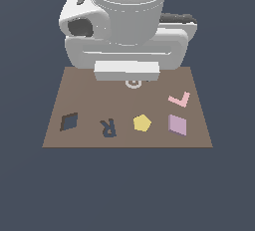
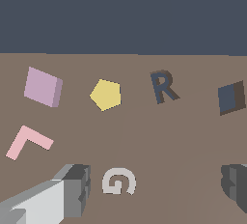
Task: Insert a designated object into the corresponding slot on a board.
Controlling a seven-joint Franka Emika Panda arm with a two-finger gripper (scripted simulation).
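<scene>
While empty, tool hangs apart from lilac diamond.

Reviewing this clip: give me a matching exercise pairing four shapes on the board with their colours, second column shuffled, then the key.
Column one:
1. diamond tile
2. pentagon
3. L-shaped piece
4. R-shaped slot

Column two:
A. dark blue
B. pink
C. pale lilac
D. yellow

Pairs: 1-C, 2-D, 3-B, 4-A

The first three lie flat on the brown board and the R is an empty slot in it, all apart from one another.
</scene>
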